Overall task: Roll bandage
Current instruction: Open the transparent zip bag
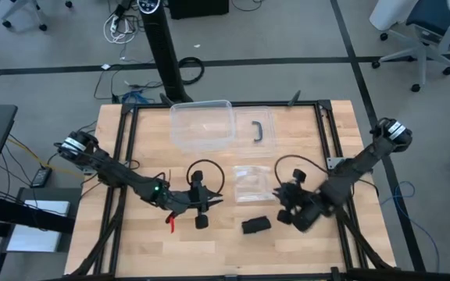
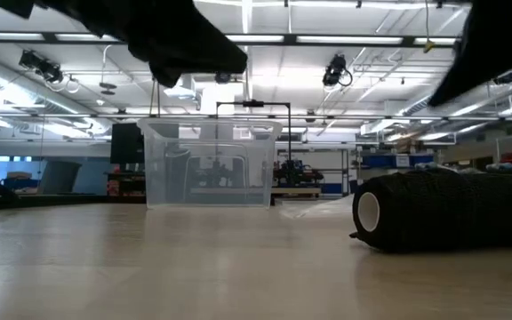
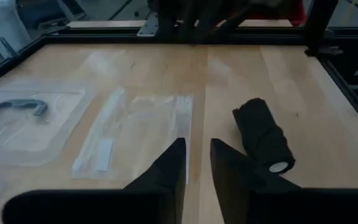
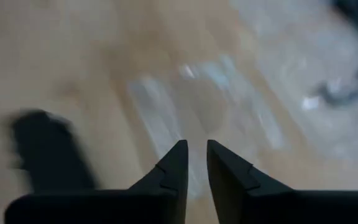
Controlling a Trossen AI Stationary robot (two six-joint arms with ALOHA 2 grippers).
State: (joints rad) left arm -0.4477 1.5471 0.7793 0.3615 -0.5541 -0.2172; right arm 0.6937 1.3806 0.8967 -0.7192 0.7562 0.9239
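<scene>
Bandage [image 1: 255, 225], wound into a black roll, lies free on the wooden table [image 1: 233, 250] between both grippers. The left gripper [image 3: 196, 163] and right gripper [image 4: 193, 163] each hover just beside it, fingers slightly parted, holding nothing. Farther back lie a clear plastic bag [image 1: 253, 184] and a clear box [image 1: 201, 125].

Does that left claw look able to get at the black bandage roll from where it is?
Probably yes. The bandage roll lies alone on bare wood just beside the left claw, with nothing between them; the plastic bag sits farther back.
</scene>
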